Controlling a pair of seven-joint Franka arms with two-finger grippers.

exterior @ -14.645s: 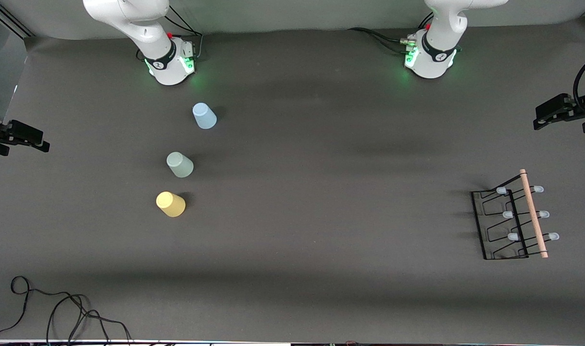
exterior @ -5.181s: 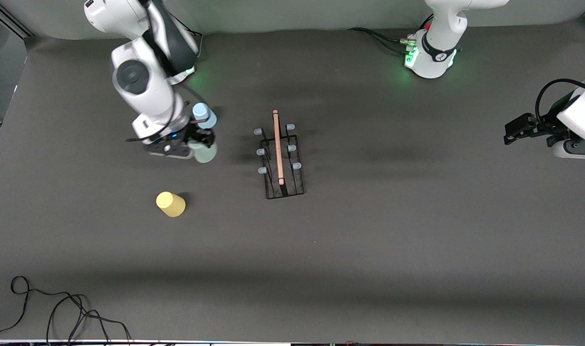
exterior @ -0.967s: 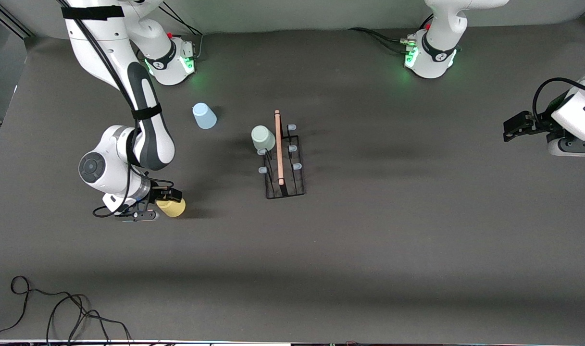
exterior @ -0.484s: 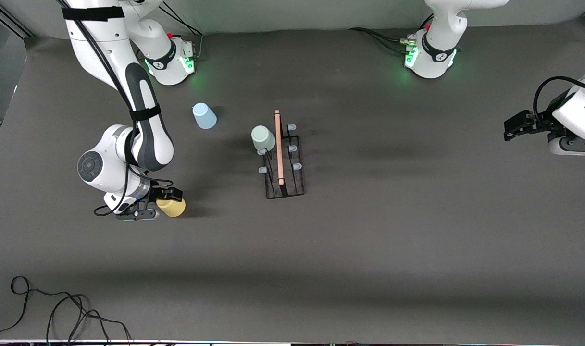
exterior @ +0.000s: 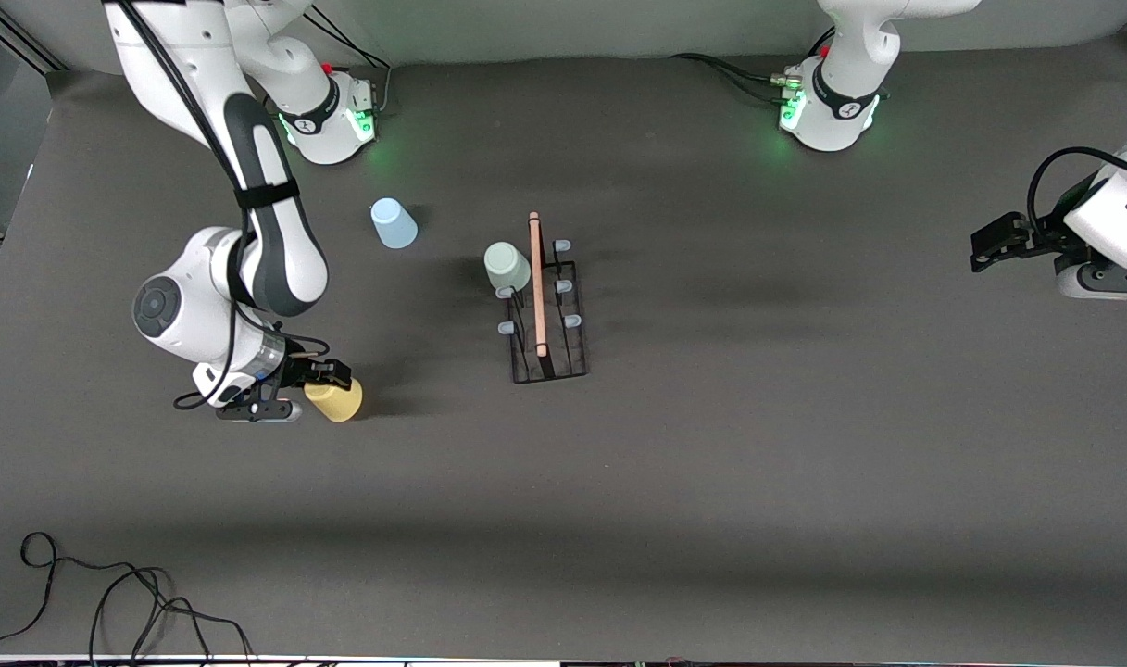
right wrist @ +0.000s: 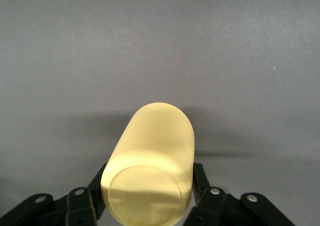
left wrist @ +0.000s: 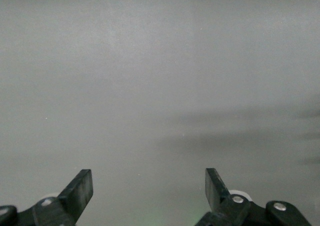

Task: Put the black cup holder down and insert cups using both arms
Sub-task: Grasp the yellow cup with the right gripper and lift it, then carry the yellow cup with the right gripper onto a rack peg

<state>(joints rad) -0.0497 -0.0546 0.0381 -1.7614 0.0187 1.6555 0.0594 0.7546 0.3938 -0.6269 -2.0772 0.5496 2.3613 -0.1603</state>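
Clamping the right gripper's (exterior: 327, 389) fingers on the yellow cup (exterior: 338, 399) for the black cup holder (exterior: 544, 320), I park the left gripper (left wrist: 149, 191) wide, waiting.

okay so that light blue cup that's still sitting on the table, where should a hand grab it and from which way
Probably across the blue cup's tapered side wall, near the closed base, which is on top since it stands upside down. Come from above, fingers pointing about straight down. A hold like that is what the right hand has on the yellow cup and would suit slipping it onto a prong of the holder.
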